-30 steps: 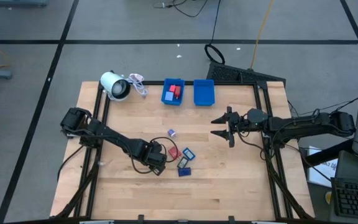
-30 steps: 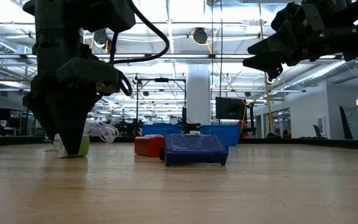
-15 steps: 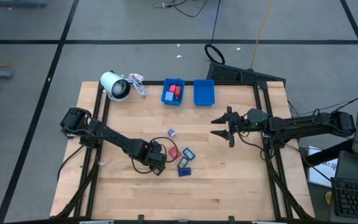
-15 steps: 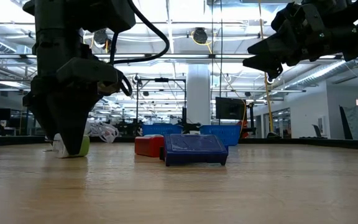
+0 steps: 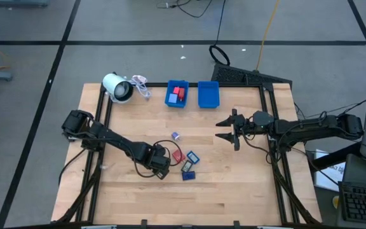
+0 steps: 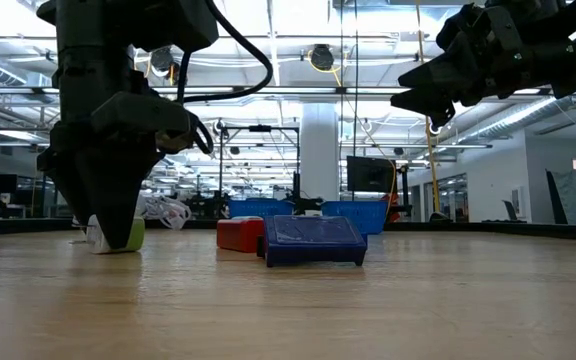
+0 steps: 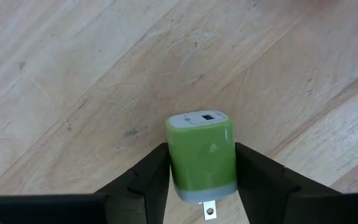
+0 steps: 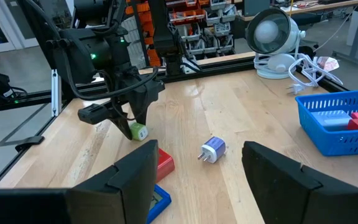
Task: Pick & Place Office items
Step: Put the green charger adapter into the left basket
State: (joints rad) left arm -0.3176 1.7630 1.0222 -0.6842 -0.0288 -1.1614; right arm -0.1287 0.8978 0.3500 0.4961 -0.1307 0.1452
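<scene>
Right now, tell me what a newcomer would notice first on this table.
The left hand is down on the wood near the table's middle, its fingers on either side of a small green plug adapter. Just beside it lie a red block and a dark blue block. The right hand hangs open above the table's right side, and two blue bins stand at the far edge.

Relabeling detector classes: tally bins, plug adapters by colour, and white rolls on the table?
blue bins: 2
green plug adapter: 1
purple plug adapter: 1
white roll: 0
Total: 4
</scene>
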